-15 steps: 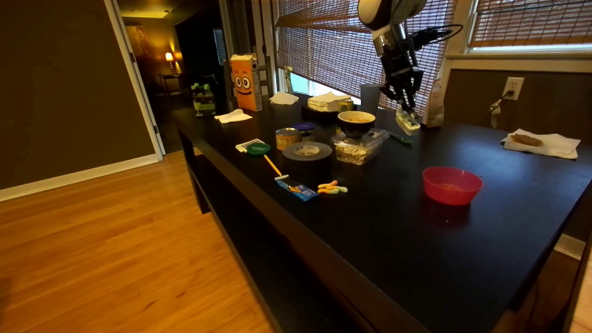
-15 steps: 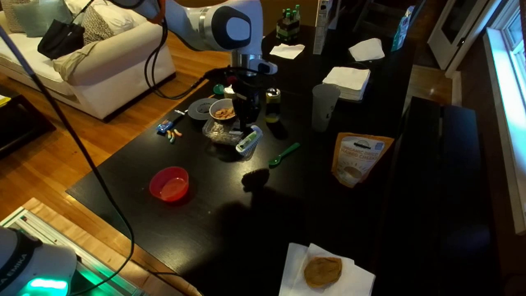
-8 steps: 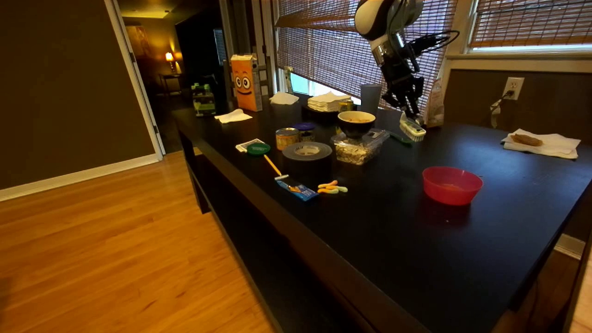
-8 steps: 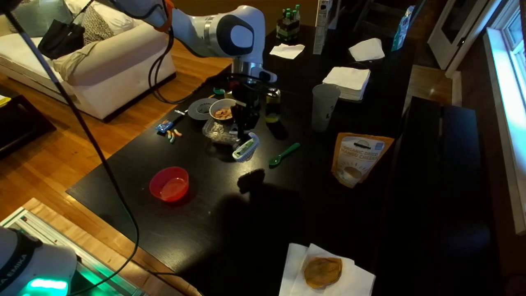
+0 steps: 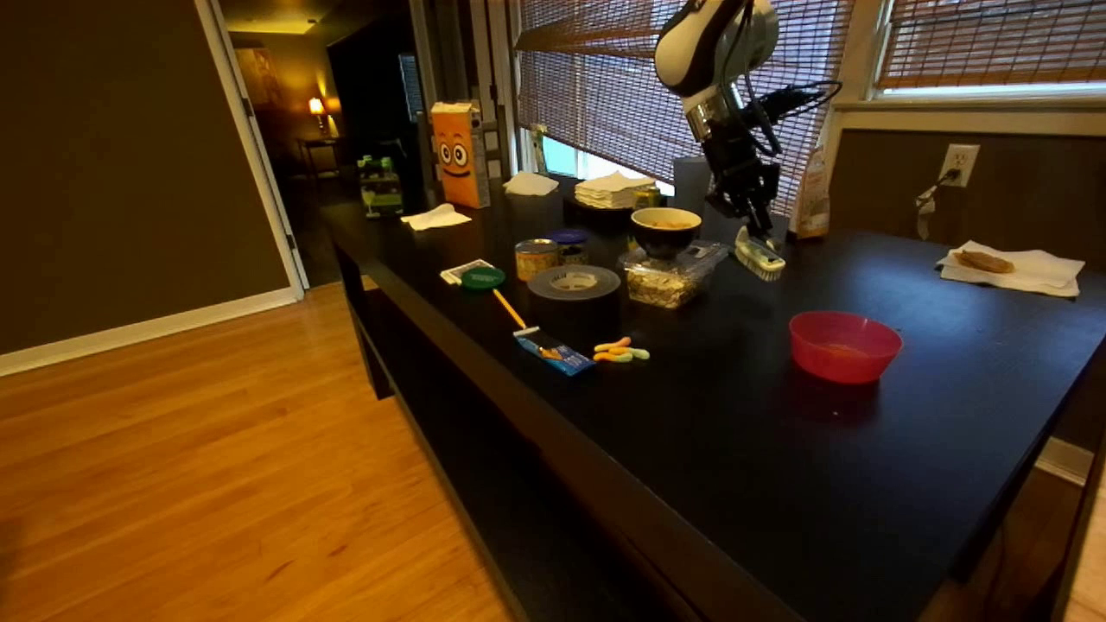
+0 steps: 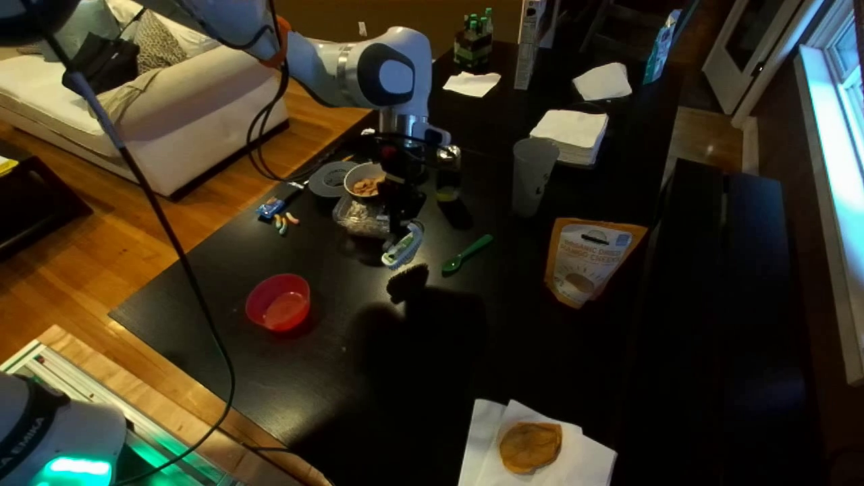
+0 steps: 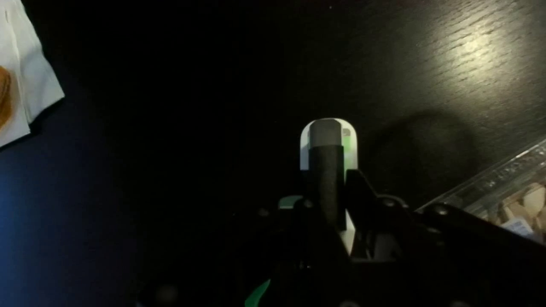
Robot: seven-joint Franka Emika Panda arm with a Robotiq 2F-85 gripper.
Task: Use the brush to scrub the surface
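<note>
Over black tabletop [image 5: 717,423], jaws pinching brush [image 6: 403,248], clear tub [image 5: 667,281], green spoon [image 6: 469,252] nearby

A brown wall [image 5: 112,173] with a white skirting [image 5: 155,331] rises from the edge of the orange wood floor [image 5: 225,484], and beyond the floor, past a white doorframe [image 5: 252,147], a lamp [image 5: 316,106] glows on a small table [image 5: 319,143] in yellow light. Above the floor, woven blinds [image 5: 596,95] cover most of a window [image 5: 562,159], with cold light showing beneath them. In an exterior view a cream sofa [image 6: 202,121] with cushions [image 6: 159,42] and a dark table [image 6: 40,202] stand on the floor.
</note>
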